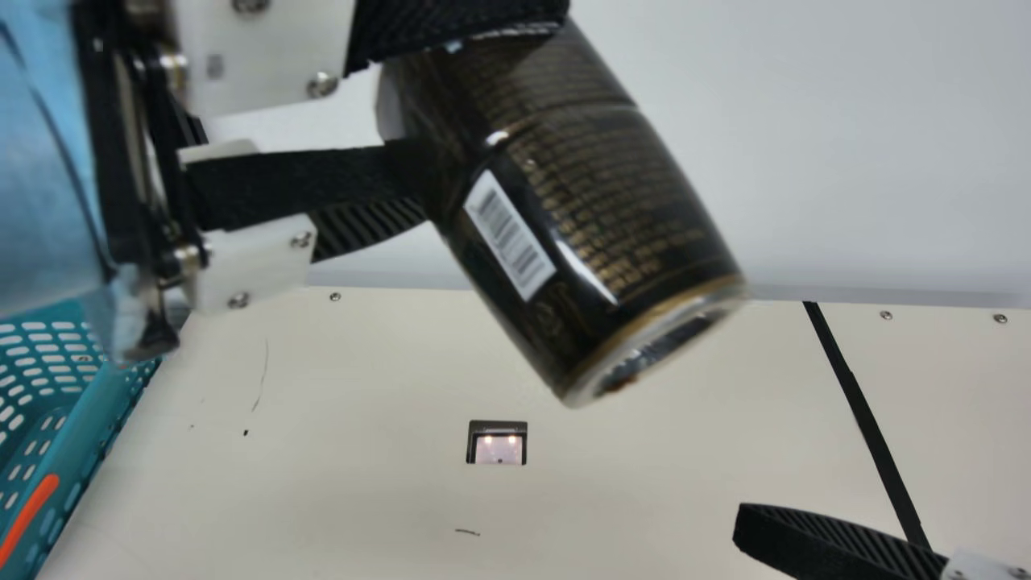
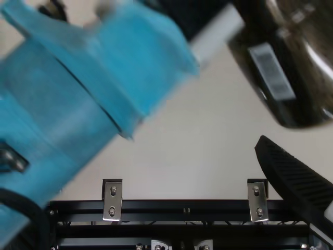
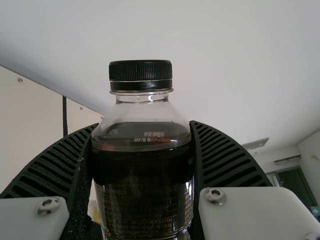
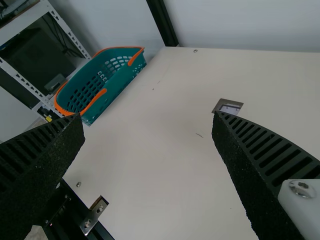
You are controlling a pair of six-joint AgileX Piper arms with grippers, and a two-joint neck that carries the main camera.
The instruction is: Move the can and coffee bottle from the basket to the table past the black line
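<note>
My left gripper [image 1: 427, 105] is shut on the dark coffee bottle [image 1: 580, 209], which hangs tilted in the air, its base toward the lower right in the main view. In the left wrist view the bottle [image 3: 142, 195], with its black cap, is pinched between both pads of the gripper [image 3: 142, 150]. The black line [image 1: 866, 419] runs over the table to the right of the bottle. A finger of my right gripper [image 1: 821, 540] shows low at the right. In the right wrist view that gripper [image 4: 149, 120] stands open with nothing between its fingers.
The teal basket [image 1: 48, 459] with orange handles is at the left; the right wrist view shows the same basket [image 4: 120, 82] by the table's edge. A small square fitting [image 1: 497, 443] is set in the cream table [image 1: 362, 483]. A pale wall rises behind.
</note>
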